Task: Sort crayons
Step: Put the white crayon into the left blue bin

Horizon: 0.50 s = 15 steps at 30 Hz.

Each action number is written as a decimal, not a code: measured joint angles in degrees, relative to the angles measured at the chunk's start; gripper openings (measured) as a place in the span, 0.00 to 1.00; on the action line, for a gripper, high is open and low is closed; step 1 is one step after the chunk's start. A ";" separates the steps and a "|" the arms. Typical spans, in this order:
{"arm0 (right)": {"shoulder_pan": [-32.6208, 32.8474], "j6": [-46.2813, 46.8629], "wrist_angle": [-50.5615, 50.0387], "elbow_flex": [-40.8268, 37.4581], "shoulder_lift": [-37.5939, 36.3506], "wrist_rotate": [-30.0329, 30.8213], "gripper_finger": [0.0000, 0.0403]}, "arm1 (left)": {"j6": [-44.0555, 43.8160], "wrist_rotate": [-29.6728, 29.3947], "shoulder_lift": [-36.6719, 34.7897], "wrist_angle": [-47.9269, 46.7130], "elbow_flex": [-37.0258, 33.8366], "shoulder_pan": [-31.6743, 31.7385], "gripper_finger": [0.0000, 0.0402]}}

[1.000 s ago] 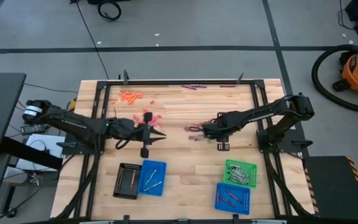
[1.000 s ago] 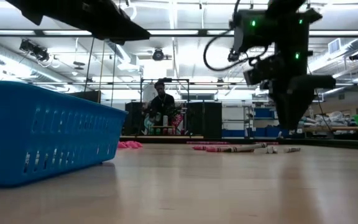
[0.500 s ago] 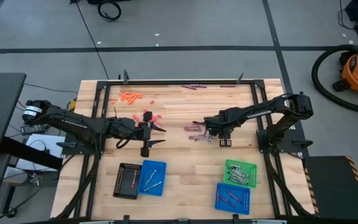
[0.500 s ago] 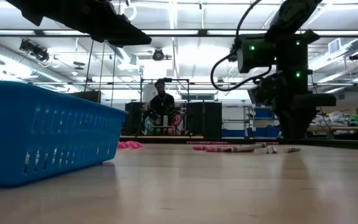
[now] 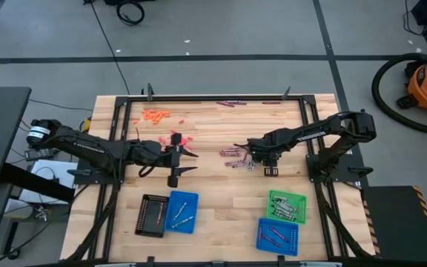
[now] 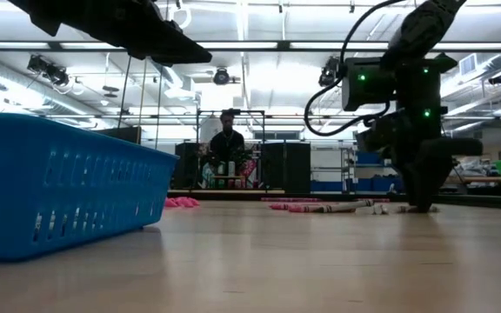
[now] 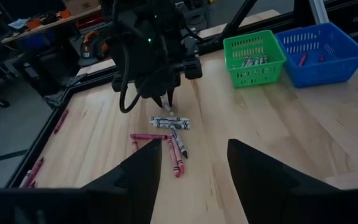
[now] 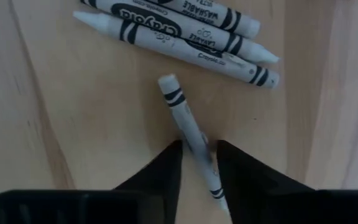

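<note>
Right gripper [image 8: 197, 163] low over table [image 5: 213, 200] at centre of high view, fingers straddling single grey crayon [image 8: 188, 127], touching or nearly so; firm grip not confirmed. Three more grey crayons [image 8: 185, 28] at top of right wrist view, labels reading "Crayola" and "WASHABLE". Red-pink crayons [image 7: 174, 154] just beside them. Left gripper [image 5: 186, 161] left of centre, fingers spread, holding nothing. Green tray [image 5: 286, 205], blue tray [image 5: 278, 236] lower right.
</note>
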 joint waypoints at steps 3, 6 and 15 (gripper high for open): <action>0.00 0.35 0.11 0.14 0.08 -1.92 0.16 | -0.06 0.06 0.00 -0.62 0.00 0.00 0.48; -0.04 1.79 0.08 0.19 0.06 -3.17 0.06 | -0.09 0.06 0.02 -1.46 0.00 0.00 0.48; 0.07 8.81 -1.96 3.04 0.54 -3.24 0.07 | -0.51 0.06 0.07 -1.58 0.04 0.04 0.48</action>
